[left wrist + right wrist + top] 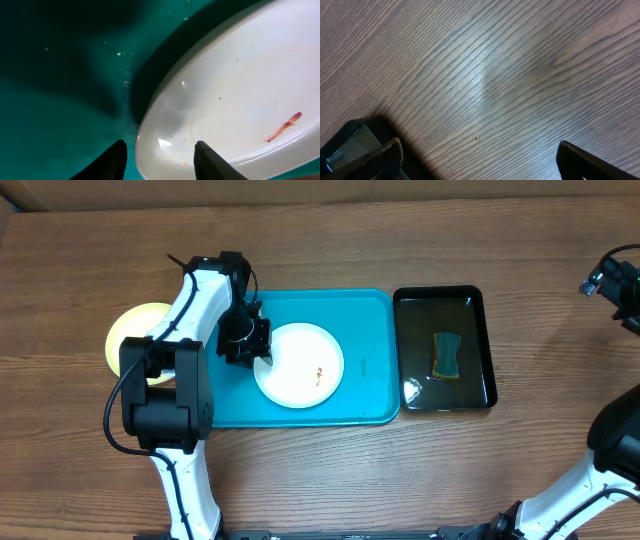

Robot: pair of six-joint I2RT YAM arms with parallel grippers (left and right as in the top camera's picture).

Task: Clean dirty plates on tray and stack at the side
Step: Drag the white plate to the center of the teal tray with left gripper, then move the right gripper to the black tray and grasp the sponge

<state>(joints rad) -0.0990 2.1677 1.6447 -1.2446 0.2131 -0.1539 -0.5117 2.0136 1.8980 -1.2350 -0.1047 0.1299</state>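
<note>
A white plate (300, 365) with a small orange-brown smear (318, 373) lies in the turquoise tray (370, 408). My left gripper (252, 350) is open at the plate's left edge. In the left wrist view its fingers (160, 161) straddle the rim of the plate (240, 85), one over the tray floor (60, 90) and one over the plate; the smear (283, 126) shows at the right. A pale yellow-green plate (130, 330) lies on the table left of the tray, partly hidden by my left arm. A second white plate does not show. My right gripper (610, 280) is open and empty.
A glossy black tray (487, 340) right of the turquoise one holds liquid and a blue-and-yellow sponge (446, 355). The right gripper (477, 160) hangs over bare wood table, with a corner of the black tray (350, 145) at the lower left.
</note>
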